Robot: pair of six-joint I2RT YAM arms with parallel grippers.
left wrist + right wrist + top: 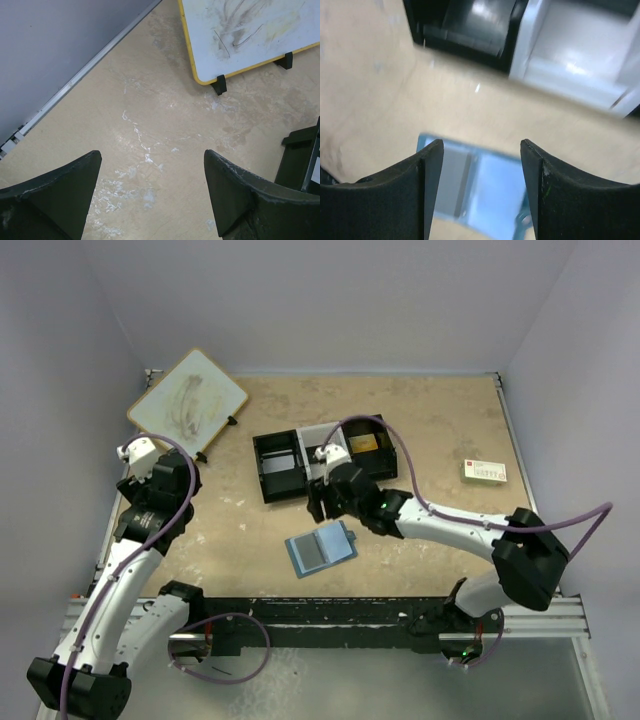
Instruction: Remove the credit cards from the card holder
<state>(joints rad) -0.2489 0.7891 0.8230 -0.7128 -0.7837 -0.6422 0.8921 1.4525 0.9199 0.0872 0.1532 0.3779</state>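
The blue card holder lies open and flat on the table in front of the tray. In the right wrist view the card holder shows paler blue inside, with a grey card in its left pocket and its snap tab at the lower right. My right gripper is open and empty, just above the holder's far edge; in its own view the right gripper has its jaws wide apart over the holder. My left gripper is open and empty at the far left; in its own view the left gripper hangs over bare table.
A black-and-white three-compartment tray stands behind the holder, with a gold card in its right part. A white box with green and red print lies at the right. A yellow-rimmed whiteboard leans at the back left, also in the left wrist view.
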